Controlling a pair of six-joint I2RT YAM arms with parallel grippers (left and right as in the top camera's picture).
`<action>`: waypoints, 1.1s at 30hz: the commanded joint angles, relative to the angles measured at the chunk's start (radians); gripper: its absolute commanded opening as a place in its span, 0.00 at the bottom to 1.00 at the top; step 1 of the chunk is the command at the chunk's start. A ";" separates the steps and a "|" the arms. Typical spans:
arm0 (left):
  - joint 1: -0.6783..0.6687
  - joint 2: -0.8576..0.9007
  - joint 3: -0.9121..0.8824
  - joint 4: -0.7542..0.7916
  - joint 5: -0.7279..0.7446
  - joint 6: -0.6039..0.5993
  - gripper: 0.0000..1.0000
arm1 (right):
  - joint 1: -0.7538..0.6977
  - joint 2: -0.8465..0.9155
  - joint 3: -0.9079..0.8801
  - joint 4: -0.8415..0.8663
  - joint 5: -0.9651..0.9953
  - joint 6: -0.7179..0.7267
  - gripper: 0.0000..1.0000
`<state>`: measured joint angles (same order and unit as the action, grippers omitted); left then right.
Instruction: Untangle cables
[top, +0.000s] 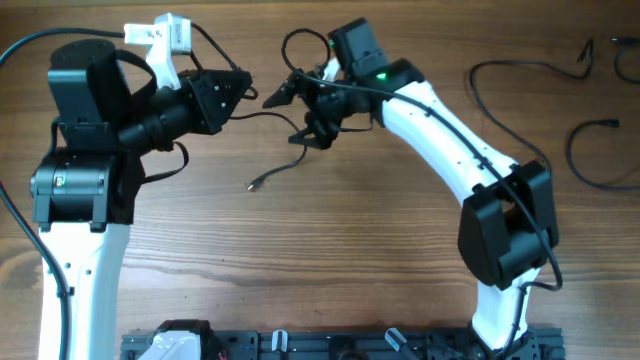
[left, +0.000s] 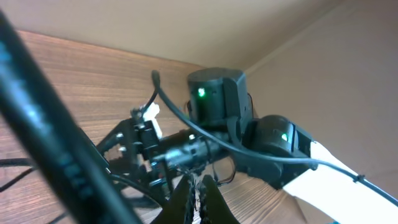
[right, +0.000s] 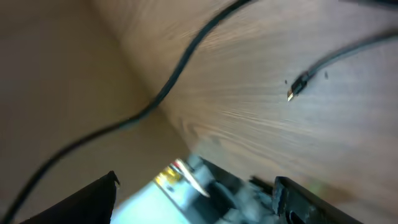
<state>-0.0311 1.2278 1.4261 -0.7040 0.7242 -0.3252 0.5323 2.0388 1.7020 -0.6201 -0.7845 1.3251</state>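
A thin black cable (top: 268, 116) runs from my left gripper (top: 244, 100) towards my right gripper (top: 295, 115). Its loose end hangs to a small plug (top: 252, 185) on the table, and a loop (top: 300, 42) curls behind the right wrist. In the left wrist view my left jaws (left: 199, 200) are pressed almost together on a thin dark strand. In the right wrist view my right fingers (right: 196, 190) are wide apart and empty, facing the left arm, with a cable strand (right: 186, 56) and a plug (right: 292, 93) over the wood.
More black cables lie at the right of the table: a long strand (top: 478, 85), a loop (top: 590, 150) and a plug end (top: 600, 48). The two arms' wrists are close together at the back middle. A black rail (top: 330, 345) runs along the front edge.
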 joint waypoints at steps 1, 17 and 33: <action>-0.001 0.005 0.008 -0.001 0.015 0.033 0.04 | 0.071 0.007 -0.006 0.098 0.186 0.407 0.82; -0.063 0.005 0.008 -0.008 0.011 0.030 0.04 | 0.169 0.212 -0.006 0.505 0.192 0.709 0.48; -0.063 0.005 0.008 -0.007 -0.189 0.030 1.00 | -0.102 0.132 -0.006 0.206 0.138 -0.292 0.04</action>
<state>-0.0910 1.2278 1.4261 -0.7151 0.6014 -0.3042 0.5140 2.2383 1.7008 -0.3405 -0.6792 1.2732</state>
